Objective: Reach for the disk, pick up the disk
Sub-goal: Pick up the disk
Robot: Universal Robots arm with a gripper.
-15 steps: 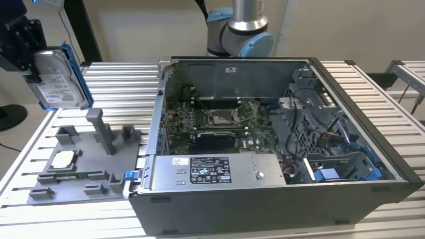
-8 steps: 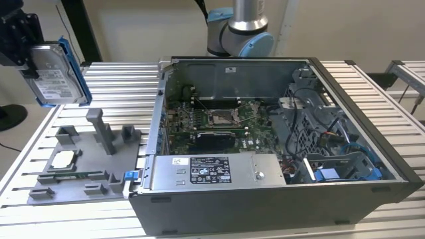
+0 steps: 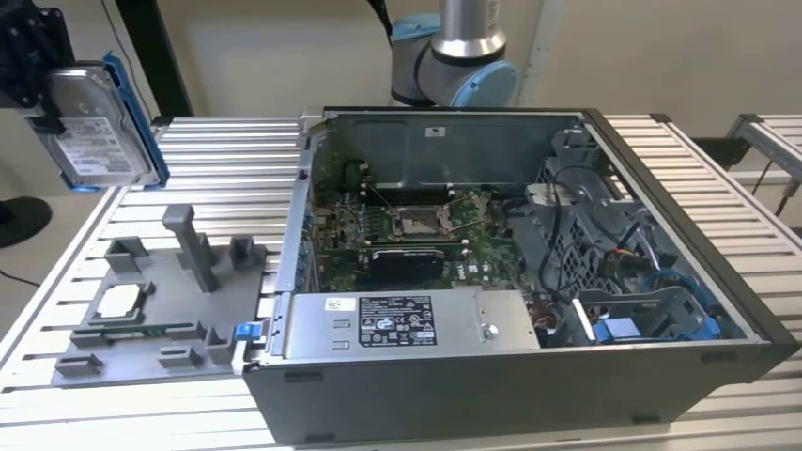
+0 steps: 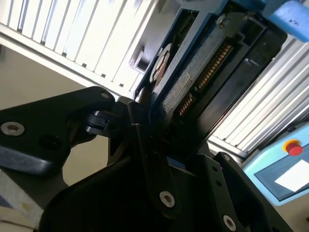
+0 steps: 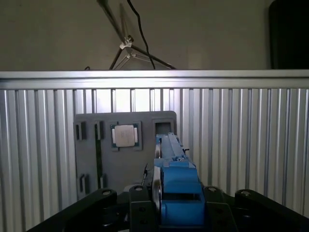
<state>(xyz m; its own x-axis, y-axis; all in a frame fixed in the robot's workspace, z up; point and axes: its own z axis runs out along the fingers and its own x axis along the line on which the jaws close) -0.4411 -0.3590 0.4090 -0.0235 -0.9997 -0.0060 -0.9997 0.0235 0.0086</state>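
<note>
The reach looked finished and the pick-up all but complete: in the exterior view the gripper (image 3: 48,111) hung at the exterior view's left, well above the slatted table (image 3: 225,141), with the disk (image 3: 103,127) held on edge, its white label facing the camera and its blue bracket running round the rim. The jaws were closed onto one end of the disk, a finger on either flat side, as the first wrist view showed around the blue bracket (image 5: 176,188). Beneath it lay the grey fixture plate (image 3: 163,310) with a small silver chip (image 3: 122,301) seated in one pocket, and the open computer case (image 3: 527,376) stood beside that. By my judgement, any further move called for an unslackened clamp and a path clear of the plate's upright posts, since the disk hung from one end alone.
</note>
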